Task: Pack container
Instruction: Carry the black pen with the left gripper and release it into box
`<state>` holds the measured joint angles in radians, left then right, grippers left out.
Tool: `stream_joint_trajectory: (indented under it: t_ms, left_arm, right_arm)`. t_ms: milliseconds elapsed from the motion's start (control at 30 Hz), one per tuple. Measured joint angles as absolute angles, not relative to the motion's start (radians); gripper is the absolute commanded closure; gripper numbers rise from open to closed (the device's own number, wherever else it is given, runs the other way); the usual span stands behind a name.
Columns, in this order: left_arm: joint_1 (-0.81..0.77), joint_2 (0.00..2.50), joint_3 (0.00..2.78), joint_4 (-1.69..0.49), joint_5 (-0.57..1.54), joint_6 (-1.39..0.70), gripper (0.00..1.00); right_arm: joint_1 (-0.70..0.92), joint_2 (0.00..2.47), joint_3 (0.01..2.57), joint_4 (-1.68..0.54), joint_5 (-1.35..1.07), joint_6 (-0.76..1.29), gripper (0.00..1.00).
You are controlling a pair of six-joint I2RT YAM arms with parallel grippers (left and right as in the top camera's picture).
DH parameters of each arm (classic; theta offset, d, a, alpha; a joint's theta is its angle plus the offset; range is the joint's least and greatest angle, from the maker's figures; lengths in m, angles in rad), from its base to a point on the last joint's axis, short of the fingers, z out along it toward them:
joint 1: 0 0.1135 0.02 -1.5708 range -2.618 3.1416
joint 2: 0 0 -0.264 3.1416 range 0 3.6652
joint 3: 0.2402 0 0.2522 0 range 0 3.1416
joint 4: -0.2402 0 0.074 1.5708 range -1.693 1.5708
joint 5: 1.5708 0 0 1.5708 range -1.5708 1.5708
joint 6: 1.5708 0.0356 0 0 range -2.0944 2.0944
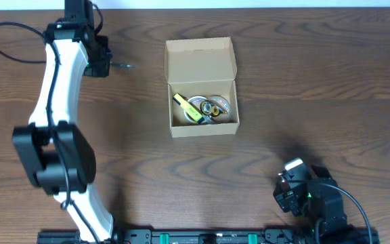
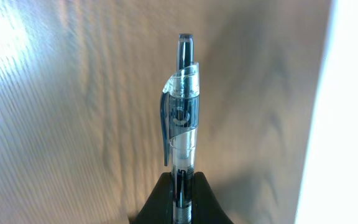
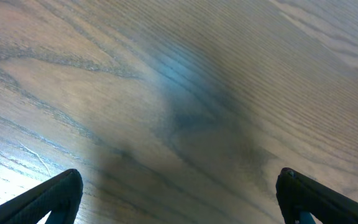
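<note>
While the left gripper (image 1: pixel 111 65) pinches a clear pen (image 2: pixel 181 106) over the wooden table (image 1: pixel 303 81), the container (image 1: pixel 202 54) sits mid-table, flap open, a yellow item (image 1: pixel 185 108) and tape rolls (image 1: pixel 212 107) inside; at lower right the right gripper (image 3: pixel 179 186) hovers, jaws spread wide

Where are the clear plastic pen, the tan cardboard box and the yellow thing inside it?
clear plastic pen (image 2: pixel 184 118): left wrist view, upper barrel.
tan cardboard box (image 1: pixel 200 59): overhead view, open lid flap.
yellow thing (image 1: pixel 184 107): overhead view, its middle.
</note>
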<state>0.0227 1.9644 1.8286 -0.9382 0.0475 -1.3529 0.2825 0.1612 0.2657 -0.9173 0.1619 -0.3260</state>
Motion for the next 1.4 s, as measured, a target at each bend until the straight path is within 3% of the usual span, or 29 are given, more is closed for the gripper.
stream_joint_trajectory:
  t_ms: [567, 1067, 1400]
  left_arm:
    - [-0.459, 1.870, 1.829, -1.018, 0.045, -1.299, 0.94]
    - [-0.581, 1.972, 1.829, -1.067, 0.041, -1.322, 0.93]
    - [-0.633, 2.103, 1.829, -1.007, -0.012, -1.523, 0.91]
  right_arm:
    - [0.282, 0.161, 0.266, -0.917, 0.162, -0.326, 0.01]
    - [0.282, 0.161, 0.266, -0.917, 0.162, -0.326, 0.01]
    - [0.282, 0.161, 0.266, -0.917, 0.162, -0.326, 0.01]
